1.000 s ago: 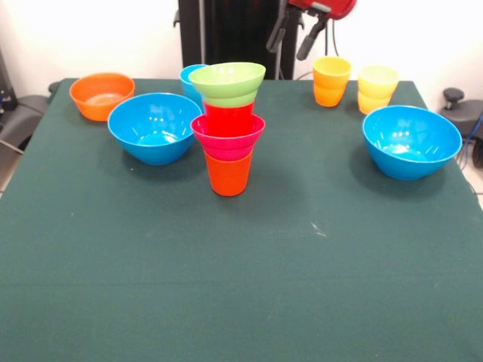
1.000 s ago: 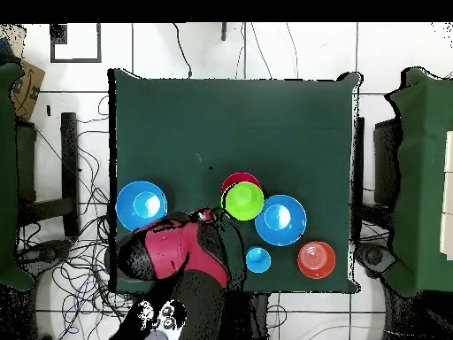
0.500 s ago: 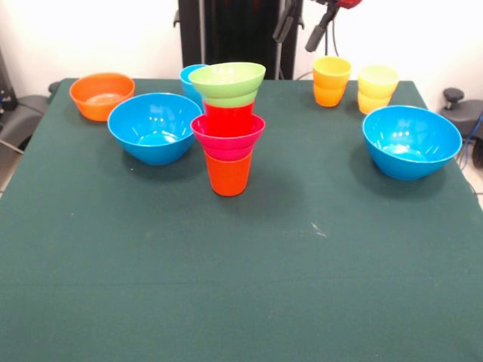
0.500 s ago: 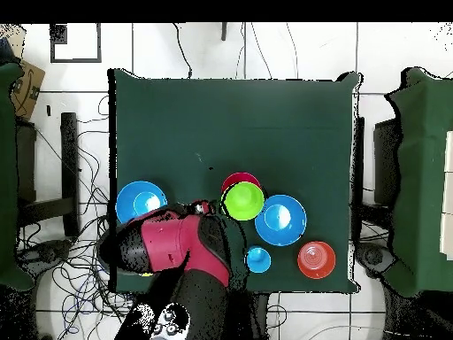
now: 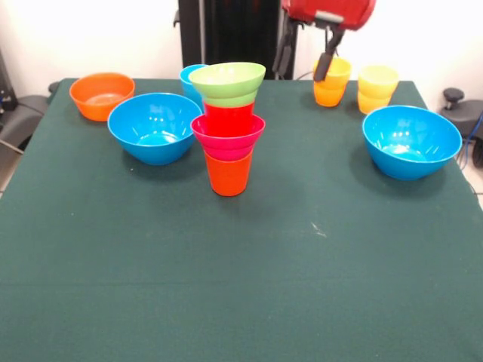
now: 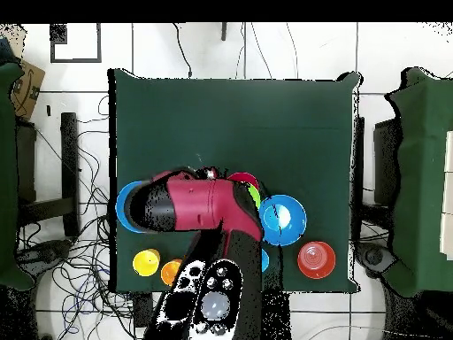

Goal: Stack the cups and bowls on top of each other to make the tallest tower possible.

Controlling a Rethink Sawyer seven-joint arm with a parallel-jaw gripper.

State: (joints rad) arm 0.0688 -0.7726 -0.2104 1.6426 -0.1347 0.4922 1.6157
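On the green surface [image 5: 241, 286] the tower [image 5: 229, 128] stands a little toward 11 o'clock of centre in the front view: an orange cup [image 5: 228, 174] at the bottom, a pink-red bowl [image 5: 228, 134] seated on it, a red cup [image 5: 229, 117] in that bowl, and a lime-green bowl [image 5: 227, 81] on top, tilted slightly. Behind it at 11 o'clock a light blue cup [image 5: 189, 78] peeks out. A large blue bowl [image 5: 155, 127] sits at 9 o'clock of the tower, empty, with an empty orange bowl [image 5: 102, 95] beyond it at 10 o'clock. A second blue bowl [image 5: 411, 140] lies at 3 o'clock, also empty. At 1 o'clock stand a yellow-orange cup [image 5: 333, 90] and a pale yellow cup [image 5: 377, 89]. The gripper [image 5: 304, 60] hangs at 1 o'clock with its fingers [image 5: 325, 65] spread apart and grasping nothing, one in front of the yellow-orange cup.
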